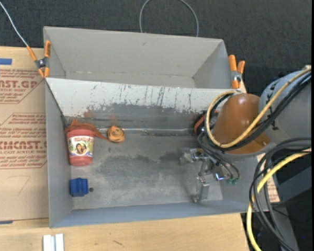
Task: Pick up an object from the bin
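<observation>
Nearest the front wall, at 8 o'clock on the floor of the grey metal bin (136, 56), a small blue blocky piece (78, 187) lies just beside the left wall. Behind it, at 9 o'clock, is a red plastic cup (80, 146) with a picture label on its side, also close to the left wall. Farther back, near 10 o'clock, a small round orange piece (115, 134) sits just to the right of the cup's top, close to the foot of the back wall. All three lie on the left half, well apart from the hand (201, 188). The hand hangs at 4 o'clock over bare grey floor (146, 174) near the front wall. Above it are the arm's orange cover (240, 122) and looping yellow cables (215, 135). Whether the hand is open or closed, I cannot tell.
</observation>
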`<state>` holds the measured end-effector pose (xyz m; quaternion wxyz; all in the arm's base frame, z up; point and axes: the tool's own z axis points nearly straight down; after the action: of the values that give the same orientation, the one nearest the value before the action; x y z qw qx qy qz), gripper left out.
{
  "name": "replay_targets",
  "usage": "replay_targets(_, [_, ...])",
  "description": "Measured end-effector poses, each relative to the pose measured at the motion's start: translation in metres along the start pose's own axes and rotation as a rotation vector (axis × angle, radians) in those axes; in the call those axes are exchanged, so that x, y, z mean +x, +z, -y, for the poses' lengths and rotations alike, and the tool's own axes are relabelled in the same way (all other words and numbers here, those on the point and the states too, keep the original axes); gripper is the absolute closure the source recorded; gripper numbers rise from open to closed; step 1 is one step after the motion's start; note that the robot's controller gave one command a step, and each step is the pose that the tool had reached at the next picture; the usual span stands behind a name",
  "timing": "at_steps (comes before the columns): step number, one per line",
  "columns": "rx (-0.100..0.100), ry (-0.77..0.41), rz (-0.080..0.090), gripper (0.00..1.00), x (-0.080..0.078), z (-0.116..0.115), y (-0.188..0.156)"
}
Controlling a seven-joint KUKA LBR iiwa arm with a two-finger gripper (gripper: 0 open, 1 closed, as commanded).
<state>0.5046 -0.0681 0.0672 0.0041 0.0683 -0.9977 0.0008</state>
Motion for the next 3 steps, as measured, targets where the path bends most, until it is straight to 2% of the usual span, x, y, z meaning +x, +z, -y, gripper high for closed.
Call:
replay_targets(1, [0.003, 0.112, 0.008, 0.00, 0.001, 0.044, -0.097])
replay_targets(2, [0.005, -0.078, 0.015, 0.00, -0.022, 0.015, -0.157])
replay_targets(3, [0.000, -0.061, 0.007, 0.00, 0.001, -0.046, -0.022])
